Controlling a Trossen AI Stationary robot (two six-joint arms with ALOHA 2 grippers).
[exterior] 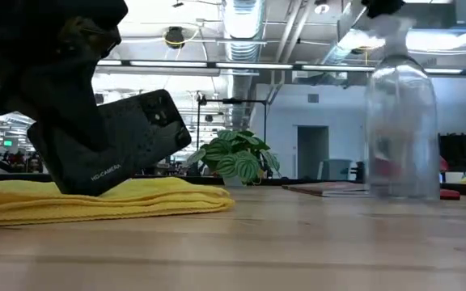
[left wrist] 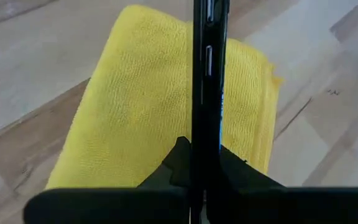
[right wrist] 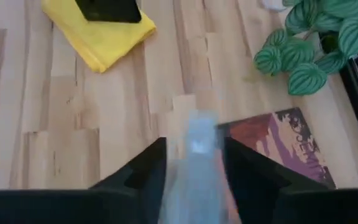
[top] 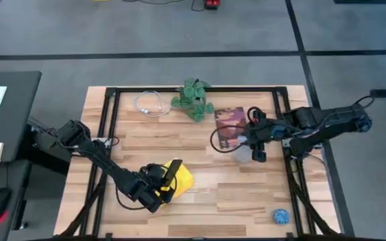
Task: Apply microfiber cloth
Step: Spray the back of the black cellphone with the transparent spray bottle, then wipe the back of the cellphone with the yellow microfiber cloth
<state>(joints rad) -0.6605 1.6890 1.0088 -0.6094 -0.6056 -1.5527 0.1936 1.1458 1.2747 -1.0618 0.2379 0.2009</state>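
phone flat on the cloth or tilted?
Tilted. In the low view the phone leans with one end raised, lower edge on the microfiber cloth; the left gripper is shut on it.

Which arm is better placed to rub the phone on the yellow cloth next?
Left. Its gripper already holds the phone over the microfiber cloth; the right gripper is busy with the spray bottle.

Yellow microfiber cloth [top: 181, 179]: one
Black phone [top: 171, 170]: one
Clear spray bottle [exterior: 400, 129]: one
Potted plant [top: 194, 98]: one
Book [top: 229, 127]: one
Small blue ball [top: 281, 216]: one
White cable coil [top: 151, 104]: one
Robot arms: two
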